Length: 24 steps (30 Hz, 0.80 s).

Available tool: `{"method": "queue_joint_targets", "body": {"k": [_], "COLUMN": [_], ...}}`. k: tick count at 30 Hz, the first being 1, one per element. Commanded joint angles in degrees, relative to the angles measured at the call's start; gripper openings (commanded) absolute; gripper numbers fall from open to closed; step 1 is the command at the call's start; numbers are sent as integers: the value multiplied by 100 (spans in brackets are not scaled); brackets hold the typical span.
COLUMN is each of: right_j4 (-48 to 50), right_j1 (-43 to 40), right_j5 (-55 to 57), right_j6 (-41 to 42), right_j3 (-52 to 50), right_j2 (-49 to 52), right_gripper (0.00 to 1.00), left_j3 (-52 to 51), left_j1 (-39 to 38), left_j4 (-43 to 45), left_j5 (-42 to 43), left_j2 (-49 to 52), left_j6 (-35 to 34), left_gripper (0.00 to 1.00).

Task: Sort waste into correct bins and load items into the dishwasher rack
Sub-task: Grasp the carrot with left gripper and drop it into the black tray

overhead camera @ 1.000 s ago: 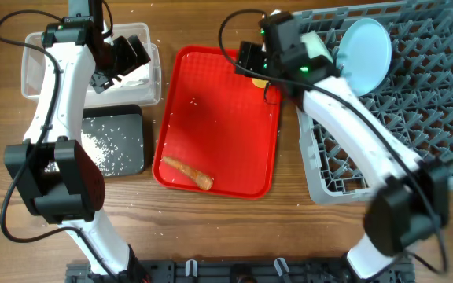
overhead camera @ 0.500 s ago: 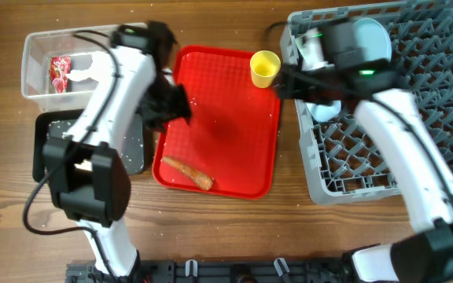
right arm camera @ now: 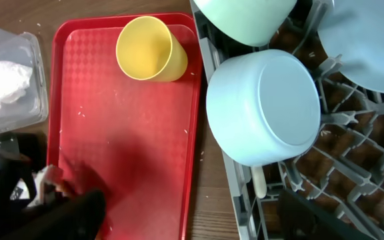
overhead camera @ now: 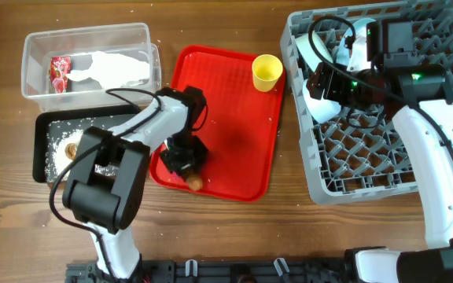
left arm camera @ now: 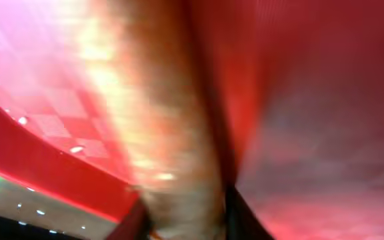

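Observation:
My left gripper (overhead camera: 185, 157) is down on the red serving tray (overhead camera: 234, 118) near its front edge, shut on the orange carrot (left arm camera: 165, 133); only the carrot's tip (overhead camera: 196, 182) shows from above. In the left wrist view the carrot fills the space between the dark fingers (left arm camera: 245, 217). My right gripper (overhead camera: 319, 85) hangs open over the left edge of the grey dishwasher rack (overhead camera: 415, 173), holding nothing. Below it a light blue bowl (right arm camera: 265, 107) sits upside down in the rack, beside a pale green bowl (right arm camera: 245, 17) and a light blue plate (right arm camera: 372, 40). A yellow cup (overhead camera: 267, 71) stands on the red tray.
The clear tub (overhead camera: 34, 47) at the back left holds a red wrapper (overhead camera: 59, 72) and a white napkin (overhead camera: 112, 69). The black tray (overhead camera: 44, 126) in front of it holds rice and a brown lump (overhead camera: 71, 148). A white spoon handle (right arm camera: 260, 183) pokes down in the rack.
My left arm swung from the clear tub down to the red tray and its jaws closed around the carrot. My right arm drew back from the yellow cup to over the rack.

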Motion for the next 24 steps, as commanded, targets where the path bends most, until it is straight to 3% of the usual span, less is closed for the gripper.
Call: {"method": "queue_joint_targets", "body": {"k": [1,7,11,16,17,18,19,24], "right_j4": [-17,-15,-20,-90,-94,-92,-92,-109], "right_j1": [17,17,17,17,17,17,17,17], "right_j5": [50,50,48,50,52,52,55,133], "right_j6": [-116,-116,-116,-120,-120,-125,-157,-385], "right_j3": [44,44,44,44,44,44,44,44], "right_j2": [-42,-42,-42,-42,-42,-42,-42,-42], "right_gripper": [86,86,87,87,87,87,87,88], "left_j3": [-98,1762,1773,522,426,341,321,859], "left_j1": [140,951,2387,3121,3110,3082,3077,3080], "left_j4": [9,-1193,-684,1128,1204,1261,1261,931], "left_j5": [-385,-737,-1252,-1241,-1244,-1257,-1250,-1115], "left_j2": [70,-479,-813,-813,-813,-813,-813,-870], "left_j6": [-4,614,511,90,90,92,92,588], "left_gripper": [4,4,4,6,14,34,46,48]}}
